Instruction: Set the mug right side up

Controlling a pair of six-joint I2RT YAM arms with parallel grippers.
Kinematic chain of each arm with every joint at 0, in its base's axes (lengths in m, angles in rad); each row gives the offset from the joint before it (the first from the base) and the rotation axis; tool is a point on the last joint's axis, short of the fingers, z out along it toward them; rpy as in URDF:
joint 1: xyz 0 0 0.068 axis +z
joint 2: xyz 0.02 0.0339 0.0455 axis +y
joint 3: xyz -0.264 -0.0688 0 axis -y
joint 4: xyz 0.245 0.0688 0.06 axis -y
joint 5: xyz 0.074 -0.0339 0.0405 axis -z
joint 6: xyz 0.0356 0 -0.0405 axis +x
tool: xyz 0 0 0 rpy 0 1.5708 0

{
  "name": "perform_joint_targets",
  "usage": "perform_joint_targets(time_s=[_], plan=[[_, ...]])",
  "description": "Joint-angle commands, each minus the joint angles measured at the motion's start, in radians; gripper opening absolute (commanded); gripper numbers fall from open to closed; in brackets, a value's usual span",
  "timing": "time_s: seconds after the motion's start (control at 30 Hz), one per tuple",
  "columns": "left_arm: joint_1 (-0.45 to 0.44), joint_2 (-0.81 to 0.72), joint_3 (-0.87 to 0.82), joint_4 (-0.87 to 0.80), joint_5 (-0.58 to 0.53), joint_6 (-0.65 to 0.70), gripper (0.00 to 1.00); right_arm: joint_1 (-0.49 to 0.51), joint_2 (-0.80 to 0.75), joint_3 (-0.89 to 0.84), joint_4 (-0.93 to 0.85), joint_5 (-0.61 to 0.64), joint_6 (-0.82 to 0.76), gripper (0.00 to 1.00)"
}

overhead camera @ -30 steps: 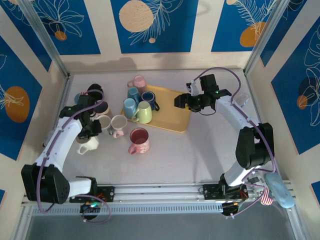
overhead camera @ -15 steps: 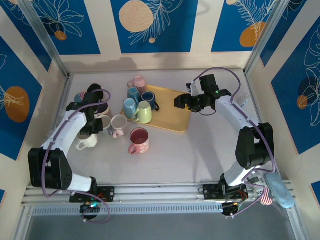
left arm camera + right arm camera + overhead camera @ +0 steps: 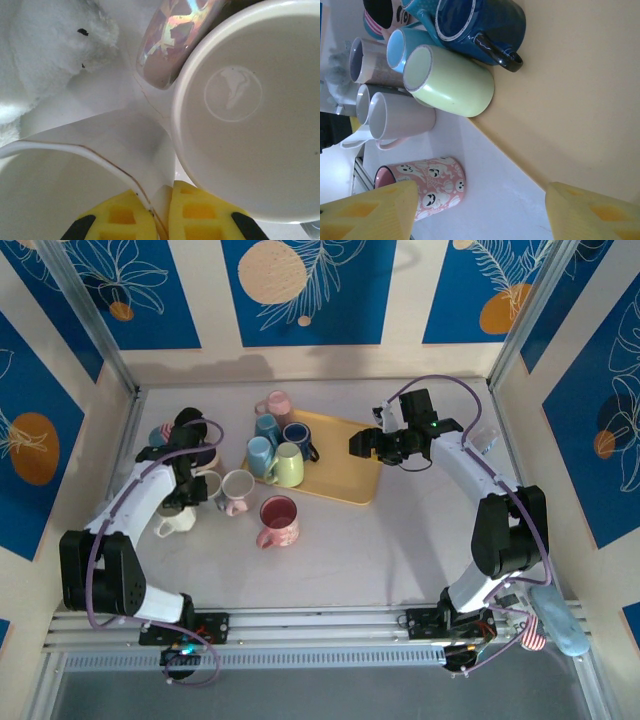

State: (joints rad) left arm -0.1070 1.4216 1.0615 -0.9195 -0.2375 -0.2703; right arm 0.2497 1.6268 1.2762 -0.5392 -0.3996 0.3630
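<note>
Top camera: a pale grey desk (image 3: 400, 540), matt and plain, boxed in on three sides by cream walls (image 3: 400, 300) with blue panels of leaf drawings and orange discs. Metal posts at the back corners, a slotted rail along the near edge. Toward the back, a yellow tray (image 3: 345, 475). Left of the tray and well apart from it, the white mug (image 3: 172, 525) on the desk, its tilt hard to judge. Left tool (image 3: 181, 506) down on that mug, pinched shut on its wall. Right tool (image 3: 362, 443) over the tray's right edge, spread open, holding nothing. At the tray's left end, a green mug (image 3: 288, 466) standing, a dark blue mug (image 3: 298, 437) and a light blue mug (image 3: 260, 453). Off the tray's near-left corner, a pink ghost mug (image 3: 277, 520), mouth up.

Left wrist camera: yellow fingers (image 3: 120, 222) closed together, the thin gold-lined rim of the white mug nipped between them. Close against it, a cream mug (image 3: 240, 110) with its mouth toward the lens and a ring mark on its bottom. Beyond that, an iridescent mug (image 3: 170, 45) and a patch of white fluff (image 3: 45, 45).

Right wrist camera: the tray as a broad, plain yellow field, the desk white and smooth off its edge. Yellow fingers of the right tool far apart, nothing between them. Green mug standing at the tray's edge, dark blue mug beside it on the tray, pink ghost mug on the desk off the tray.
</note>
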Motion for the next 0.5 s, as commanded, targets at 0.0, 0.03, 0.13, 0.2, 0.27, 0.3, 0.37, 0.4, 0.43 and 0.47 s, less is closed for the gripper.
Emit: perform_joint_targets(time_s=[0.0,0.03,0.13,0.2,0.27,0.3,0.37,0.4,0.43,0.47], plan=[[0.006,-0.017,-0.026,0.015,-0.026,0.011,0.01,0.008,-0.021,0.022,-0.025,-0.005,-0.022,0.69],[0.006,-0.016,-0.030,0.017,-0.026,0.011,0.01,0.008,-0.022,0.022,-0.025,-0.005,-0.022,0.68],[0.006,-0.018,-0.038,0.019,-0.024,0.010,0.11,0.007,-0.023,0.023,-0.027,-0.005,-0.024,0.68],[0.006,-0.022,-0.041,0.024,-0.018,0.010,0.16,0.007,-0.024,0.021,-0.027,-0.004,-0.024,0.68],[0.007,-0.024,-0.042,0.025,-0.004,0.013,0.21,0.007,-0.024,0.021,-0.027,-0.002,-0.024,0.69],[0.007,-0.024,-0.043,0.024,-0.002,0.014,0.23,0.007,-0.025,0.021,-0.027,-0.001,-0.024,0.68],[0.007,-0.024,-0.047,0.024,-0.002,0.016,0.26,0.007,-0.026,0.021,-0.028,0.002,-0.024,0.68],[0.007,-0.024,-0.049,0.024,0.001,0.016,0.28,0.007,-0.026,0.023,-0.028,0.002,-0.023,0.68],[0.006,-0.027,-0.049,0.024,0.003,0.016,0.28,0.007,-0.028,0.023,-0.028,0.003,-0.024,0.68],[0.007,-0.030,-0.049,0.022,0.004,0.015,0.30,0.007,-0.028,0.022,-0.029,0.004,-0.025,0.69]])
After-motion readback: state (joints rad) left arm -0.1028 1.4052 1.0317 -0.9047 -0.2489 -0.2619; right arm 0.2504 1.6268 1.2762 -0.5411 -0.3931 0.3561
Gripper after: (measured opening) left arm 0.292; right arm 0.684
